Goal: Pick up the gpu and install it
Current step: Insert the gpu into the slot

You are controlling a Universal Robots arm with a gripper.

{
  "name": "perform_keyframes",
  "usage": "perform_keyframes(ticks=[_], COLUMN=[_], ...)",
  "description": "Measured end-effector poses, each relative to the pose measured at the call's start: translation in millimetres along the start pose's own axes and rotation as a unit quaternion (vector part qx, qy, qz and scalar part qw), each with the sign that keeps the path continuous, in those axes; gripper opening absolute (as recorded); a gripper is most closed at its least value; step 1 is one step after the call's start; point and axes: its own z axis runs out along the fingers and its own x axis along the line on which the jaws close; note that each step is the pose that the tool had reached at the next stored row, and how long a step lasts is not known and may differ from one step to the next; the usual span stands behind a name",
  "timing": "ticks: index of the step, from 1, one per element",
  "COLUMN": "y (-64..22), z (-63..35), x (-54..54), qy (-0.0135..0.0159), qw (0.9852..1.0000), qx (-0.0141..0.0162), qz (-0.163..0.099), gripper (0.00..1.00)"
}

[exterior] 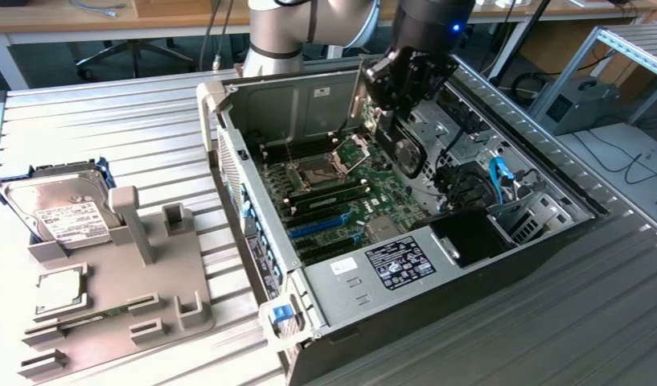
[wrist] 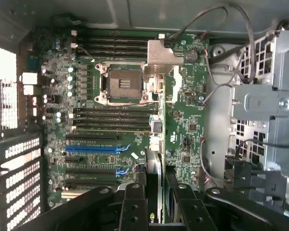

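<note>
The jaws are clenched on the gpu, which hangs upright inside the open case, over the motherboard. In the exterior view the gpu is to the exterior view's right of the CPU socket, just under the dark wrist of the arm. In the wrist view the gpu is seen along its thin edge, held between two black fingers. The long slots of the motherboard are beside it, among them a blue slot. Whether the gpu touches the motherboard, I cannot tell. The case lies on its side on the ribbed metal bench. At the exterior view's left, apart from the case, a gray holder on the bench carries a hard drive with a white label.
</note>
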Motion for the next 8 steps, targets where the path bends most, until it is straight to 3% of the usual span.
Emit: perform_keyframes(ticks=[1,3,4,5,7,8], y=[0.0,0.0,0.0,0.0,0.0,0.0], z=[0.1,0.4,0.4,0.5,0.9,0.9], x=[0.0,0.0,0.0,0.0,0.0,0.0], qy=[0.0,0.0002,0.0002,0.0002,0.0003,0.0003], qw=[0.9996,0.9961,0.9952,0.9934,0.9861,0.9851], qx=[-0.0006,-0.002,-0.0022,-0.0026,-0.0037,-0.0039], qz=[-0.027,-0.089,-0.098,-0.114,-0.166,-0.172], gripper=[0.26,0.26,0.26,0.26,0.26,0.26])
